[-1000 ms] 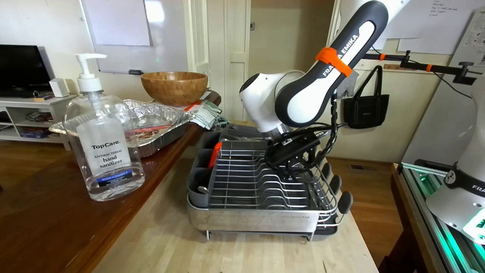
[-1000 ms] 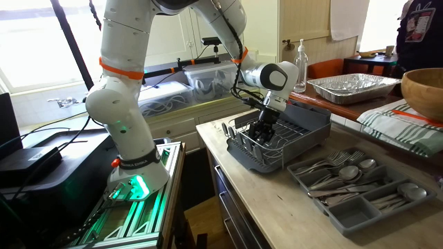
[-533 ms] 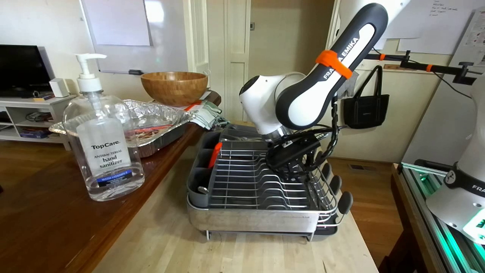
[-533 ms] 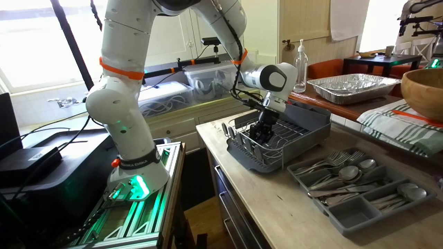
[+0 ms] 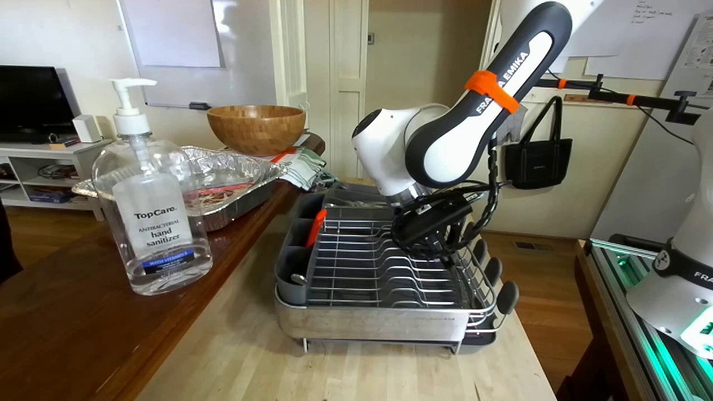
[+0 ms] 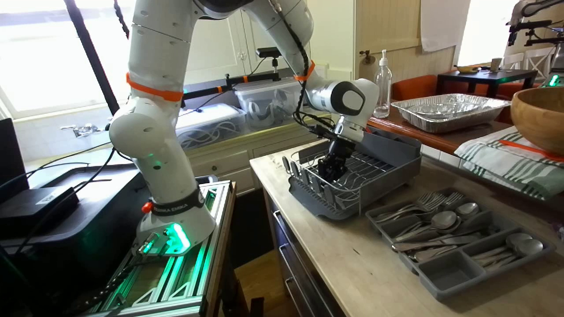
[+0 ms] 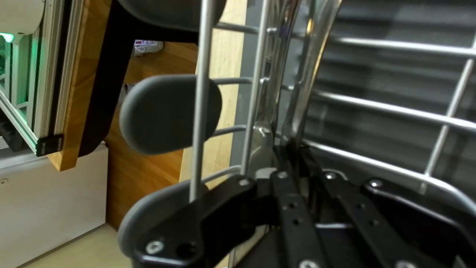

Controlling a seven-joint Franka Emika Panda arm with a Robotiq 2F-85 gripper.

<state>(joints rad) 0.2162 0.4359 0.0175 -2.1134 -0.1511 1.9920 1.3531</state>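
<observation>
Metal cutlery point(image 7: 311, 70) sits inside the dish rack point(image 5: 373, 323), along one side, and runs up to your gripper point(image 7: 293, 149) in the wrist view. Your jaws stand close together at its near end (you cannot tell whether they grip it). Grey rounded tabs point(image 7: 167, 111) line the outside.

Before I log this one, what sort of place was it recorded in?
Most likely a kitchen: a dish rack and a cutlery tray stand on a wooden counter, and a faucet shows in the background of an exterior view.
</observation>
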